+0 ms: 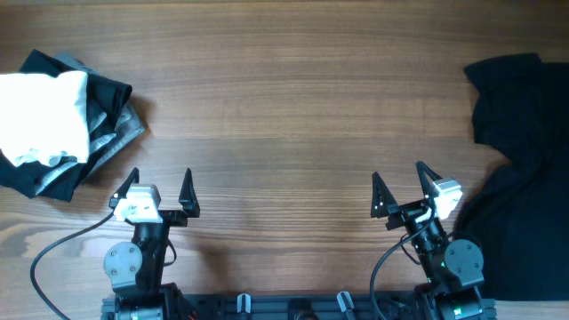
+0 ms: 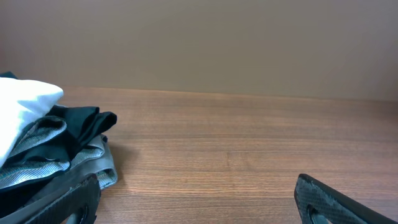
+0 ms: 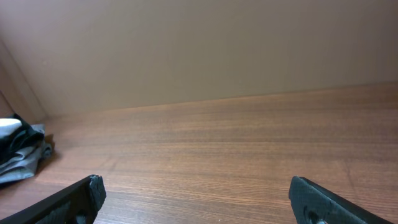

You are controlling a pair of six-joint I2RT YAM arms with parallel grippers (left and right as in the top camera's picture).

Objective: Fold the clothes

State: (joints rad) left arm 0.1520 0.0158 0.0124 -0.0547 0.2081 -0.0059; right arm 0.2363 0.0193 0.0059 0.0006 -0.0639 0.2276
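- Black, white and grey fabric, that's the heap of clothes point(image 1: 67, 133) bunched up at the far left of the table in the overhead view. A white piece point(image 1: 40, 111) sits on top, black pieces lie under and around it, and a grey piece point(image 1: 124, 133) pokes out on the side facing the middle.
- The left wrist view shows the same heap from low down – white on top, a black fold sticking out, grey at the bottom resting on the wood.
- A second black garment point(image 1: 524, 169) lies loosely spread at the right edge and runs out of frame.
- The left gripper point(image 1: 160, 178) is near the front edge, just in front of the heap and not touching it. Its fingers are spread wide with nothing between them.
- The right gripper point(image 1: 397, 173) is the same: fingers wide apart and empty, with the black garment just beside it on its outer side.
- All of this is on a wood-grain table point(image 1: 284, 98).
- There's a plain beige wall point(image 3: 199, 50) behind the table in both wrist views.
- A black cable point(image 1: 53, 253) loops out from the left arm's base.
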